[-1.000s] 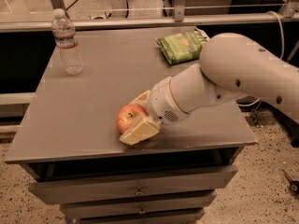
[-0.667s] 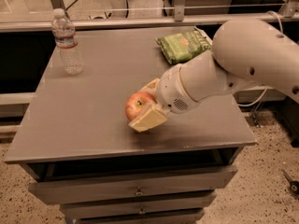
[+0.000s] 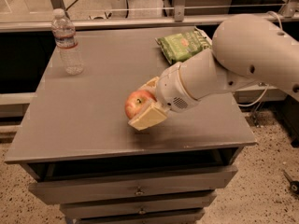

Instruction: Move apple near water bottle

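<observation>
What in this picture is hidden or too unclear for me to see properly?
Camera view:
- The apple: right side covered by the gripper clamped on it.
- The green bag: right corner hidden behind the arm.
- The water bottle: label wording too small.
- The arm: cut off by the right edge, base unseen.

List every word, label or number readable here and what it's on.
No text can be read.
Label band on the water bottle: too blurred to read.
Print on the green bag: too blurred to read.
The gripper, shut on the apple over the table: no text visible.
</observation>
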Robot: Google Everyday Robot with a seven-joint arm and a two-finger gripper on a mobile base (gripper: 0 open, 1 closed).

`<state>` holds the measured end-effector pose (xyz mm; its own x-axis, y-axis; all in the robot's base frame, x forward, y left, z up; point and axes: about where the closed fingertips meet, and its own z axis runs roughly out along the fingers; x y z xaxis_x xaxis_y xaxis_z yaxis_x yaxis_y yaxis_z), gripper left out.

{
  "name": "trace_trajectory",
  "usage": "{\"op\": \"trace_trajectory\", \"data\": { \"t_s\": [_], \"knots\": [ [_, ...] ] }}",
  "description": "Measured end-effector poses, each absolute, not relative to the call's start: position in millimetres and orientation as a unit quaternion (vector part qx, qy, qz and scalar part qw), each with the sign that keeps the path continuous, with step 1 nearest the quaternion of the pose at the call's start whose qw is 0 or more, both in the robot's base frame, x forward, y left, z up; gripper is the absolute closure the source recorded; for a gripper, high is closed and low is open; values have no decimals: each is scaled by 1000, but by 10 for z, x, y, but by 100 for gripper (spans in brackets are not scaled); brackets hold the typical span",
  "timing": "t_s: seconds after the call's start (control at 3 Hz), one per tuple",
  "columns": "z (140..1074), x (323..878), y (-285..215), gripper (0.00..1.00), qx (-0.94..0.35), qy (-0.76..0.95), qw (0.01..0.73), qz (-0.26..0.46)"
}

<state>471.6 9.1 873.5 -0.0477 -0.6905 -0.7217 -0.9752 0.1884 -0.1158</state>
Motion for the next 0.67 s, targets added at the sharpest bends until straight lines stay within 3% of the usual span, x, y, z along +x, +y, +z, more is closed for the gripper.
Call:
{"op": "trace_trajectory", "data": {
  "t_s": [0.67],
  "knots": [
    [8685,5130,417,100,-595,674,373,231]
  ]
}}
